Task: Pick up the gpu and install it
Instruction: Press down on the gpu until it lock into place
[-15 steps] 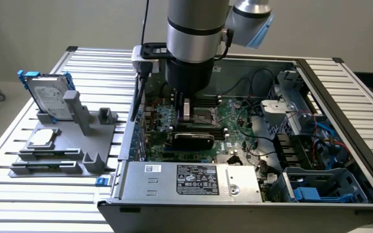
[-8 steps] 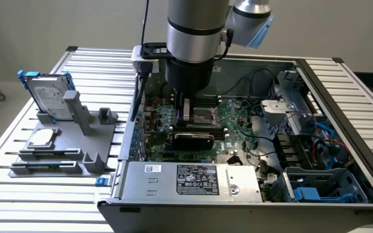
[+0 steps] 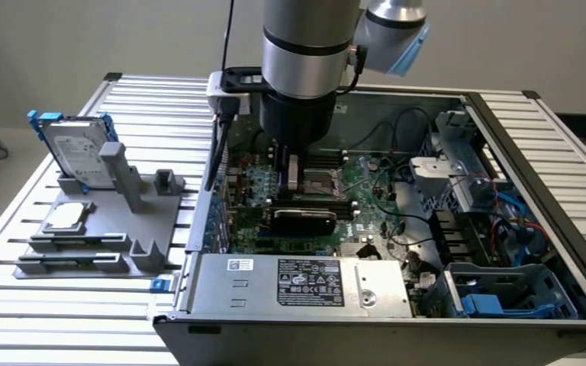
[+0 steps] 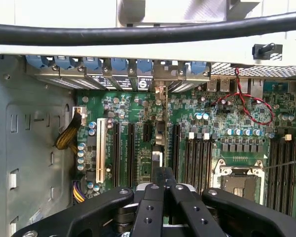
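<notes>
The gpu (image 3: 304,221) stands on edge in a slot of the green motherboard (image 3: 375,200) inside the open computer case, its black rounded cover facing the exterior camera. In the wrist view the gpu (image 4: 160,134) appears edge-on, a thin strip running from its silver end bracket at the case wall to my fingertips. My gripper (image 3: 291,181) hangs straight down over the card's top edge. In the wrist view my gripper (image 4: 165,178) is shut, its black fingers (image 4: 150,207) pressed together with nothing between them. Whether the tips touch the card I cannot tell.
The processor socket (image 4: 239,180) and memory slots lie beside the card. A red wire (image 4: 246,108) loops over the board, and a black cable (image 4: 138,32) crosses near the wrist. A silver power supply (image 3: 304,284) fills the case front. A grey fixture (image 3: 120,252) outside holds a hard drive (image 3: 72,149) and a processor chip (image 3: 67,217).
</notes>
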You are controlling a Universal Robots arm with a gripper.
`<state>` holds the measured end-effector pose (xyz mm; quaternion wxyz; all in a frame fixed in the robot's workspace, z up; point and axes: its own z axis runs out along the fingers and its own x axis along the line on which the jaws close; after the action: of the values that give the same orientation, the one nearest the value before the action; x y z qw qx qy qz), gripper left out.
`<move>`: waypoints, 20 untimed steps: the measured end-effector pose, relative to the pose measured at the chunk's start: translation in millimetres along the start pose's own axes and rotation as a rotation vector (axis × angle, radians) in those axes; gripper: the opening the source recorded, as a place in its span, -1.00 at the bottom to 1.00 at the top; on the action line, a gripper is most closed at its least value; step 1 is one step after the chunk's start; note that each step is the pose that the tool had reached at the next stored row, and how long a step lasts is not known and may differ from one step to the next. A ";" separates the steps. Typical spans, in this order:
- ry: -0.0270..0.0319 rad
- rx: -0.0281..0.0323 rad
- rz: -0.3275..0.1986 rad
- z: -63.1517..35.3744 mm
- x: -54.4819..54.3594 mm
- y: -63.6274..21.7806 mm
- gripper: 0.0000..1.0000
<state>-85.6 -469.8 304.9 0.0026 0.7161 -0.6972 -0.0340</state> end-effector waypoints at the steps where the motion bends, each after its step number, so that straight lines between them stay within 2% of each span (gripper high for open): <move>1: 0.0000 0.0000 0.000 0.0 0.0 0.0 -0.79; 7: 0.0008 0.0007 0.000 2.6 0.1 0.3 -0.79; 13: 0.0007 0.0101 -0.001 13.9 -1.7 1.7 -0.79; 20: -0.0100 0.0149 -0.005 25.4 -5.3 4.9 -0.79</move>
<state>-91.9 -463.5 280.0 -0.0063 0.7175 -0.6957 -0.0324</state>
